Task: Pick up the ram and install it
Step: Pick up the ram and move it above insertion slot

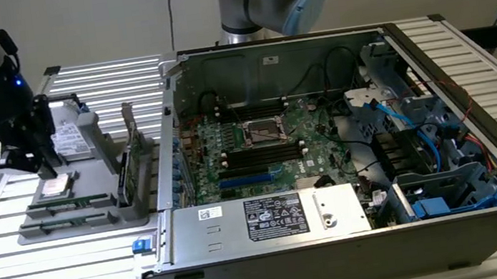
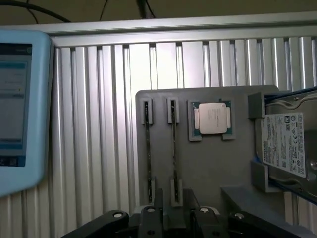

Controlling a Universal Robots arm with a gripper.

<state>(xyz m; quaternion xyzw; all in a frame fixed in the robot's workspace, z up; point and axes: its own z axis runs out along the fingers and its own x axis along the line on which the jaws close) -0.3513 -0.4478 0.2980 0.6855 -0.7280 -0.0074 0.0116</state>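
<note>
Open dark metal computer case (image 1: 341, 257); beside it, a grey plastic parts tray (image 2: 208, 168) under the black gripper (image 2: 174, 206).
Its fingers stand apart and empty, in line with the ram (image 2: 174, 148), a slim green circuit stick set edgewise in a tray slot: likely light, stiff and fragile, best pinched mid-length across its flat faces.

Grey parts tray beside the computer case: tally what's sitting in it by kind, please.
RAM stick: 2
Processor chip: 1
Hard drive: 1
Expansion card: 1
Total: 5
</note>
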